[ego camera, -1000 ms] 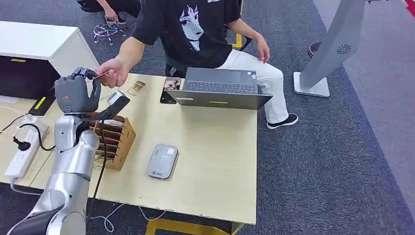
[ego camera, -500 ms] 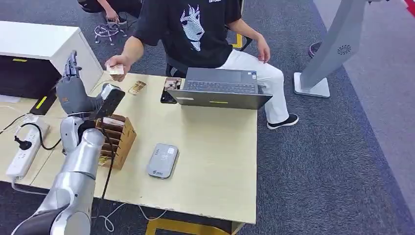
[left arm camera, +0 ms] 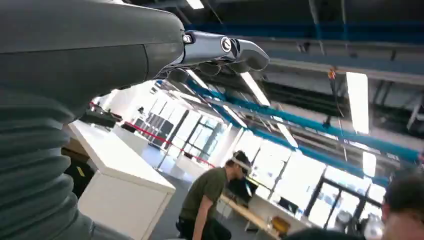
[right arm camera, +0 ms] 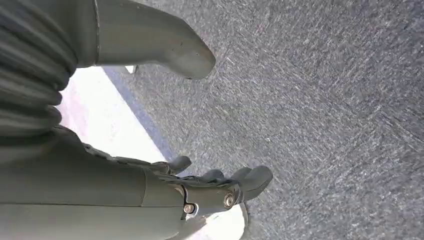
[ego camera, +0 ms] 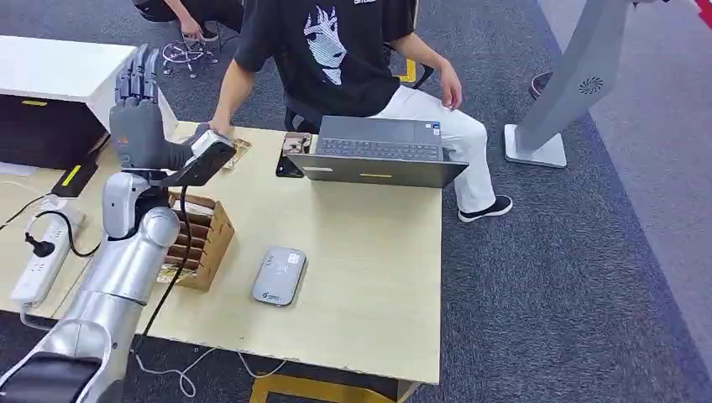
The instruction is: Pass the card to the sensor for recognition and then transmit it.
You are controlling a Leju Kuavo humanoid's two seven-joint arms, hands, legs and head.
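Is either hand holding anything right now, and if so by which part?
Nothing is held. The left hand is raised above the table with fingers extended and empty; the right hand hangs over the carpet, also empty.

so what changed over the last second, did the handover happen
Yes. The left hand let go of the card, opened and rose with its fingers straight up. The person's hand took the card and came down to the table by the cards lying there. The sensor, wooden rack and laptop stayed put.

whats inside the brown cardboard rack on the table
The brown cardboard slotted rack shows dark dividers and slots. The robot's silver left arm covers its near side, so whether cards remain inside cannot be told.
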